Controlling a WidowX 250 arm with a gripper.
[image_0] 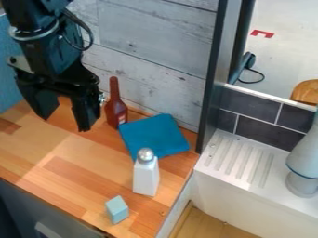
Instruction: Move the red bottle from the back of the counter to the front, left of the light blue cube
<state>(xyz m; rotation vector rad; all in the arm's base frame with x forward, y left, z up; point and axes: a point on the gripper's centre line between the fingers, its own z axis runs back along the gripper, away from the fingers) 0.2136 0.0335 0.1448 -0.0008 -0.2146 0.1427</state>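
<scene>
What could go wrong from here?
The black two-finger hand hangs near the red-brown bottle; a sideways swing might topple it. The white, silver-capped shaker stands beside the teal cloth; dragging the cloth could tip it. The light blue block near the edge of the counter could fall.

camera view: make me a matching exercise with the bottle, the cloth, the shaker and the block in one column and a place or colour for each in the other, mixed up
1. bottle
2. cloth
3. shaker
4. block

A. white with a silver top
B. pale blue, nearest the view's bottom edge
C. dark red, upright near the wall
D. teal, lying flat

Right pairs: 1-C, 2-D, 3-A, 4-B
</scene>
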